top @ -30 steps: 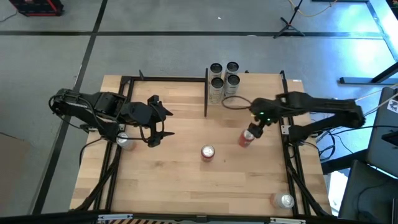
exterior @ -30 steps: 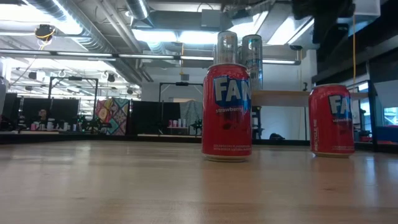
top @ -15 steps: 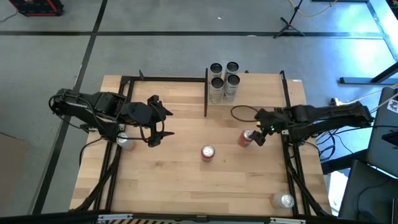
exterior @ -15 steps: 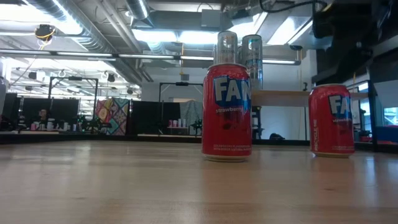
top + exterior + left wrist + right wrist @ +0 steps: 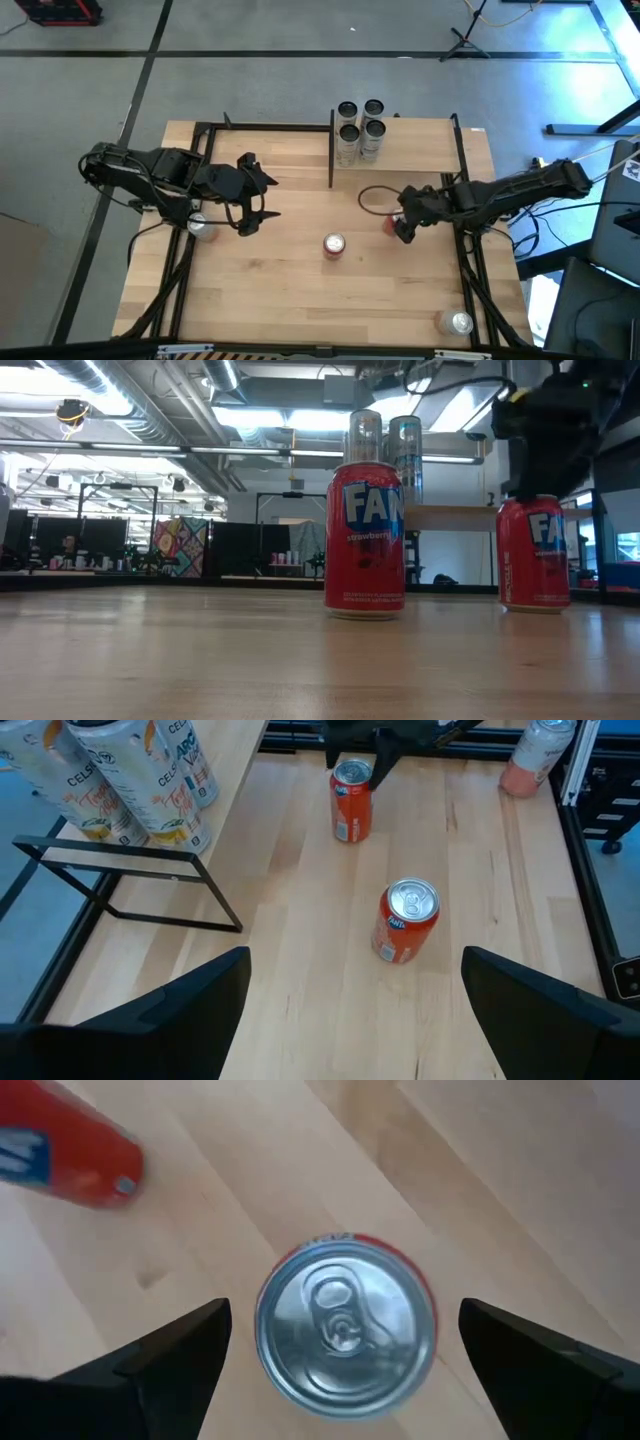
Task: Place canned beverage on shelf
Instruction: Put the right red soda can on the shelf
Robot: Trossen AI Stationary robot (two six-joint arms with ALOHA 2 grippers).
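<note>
A red canned beverage (image 5: 391, 222) stands upright on the tabletop right of centre; it also shows in the low view (image 5: 533, 555) and the left wrist view (image 5: 350, 800). My right gripper (image 5: 404, 227) is open directly above it, pointing down. Its two fingers (image 5: 175, 1360) stand on either side of the can's silver top (image 5: 345, 1330) without touching. A second red can (image 5: 333, 245) stands at the table's middle. The shelf (image 5: 410, 150) at the far right carries several tall cans (image 5: 360, 125). My left gripper (image 5: 250, 215) is open and empty at the table's left.
A can (image 5: 200, 226) stands under my left arm near the left frame rail. Another can (image 5: 455, 322) stands at the near right corner. A black metal frame (image 5: 331, 150) edges the shelf and the table's sides. A cable loop (image 5: 375, 195) lies by my right arm.
My right gripper has come down over the red can right of centre and shifted a little toward the table's left and near edges. In the low view it has dropped from the picture's top to just above the can's top. Neither red can has moved.
</note>
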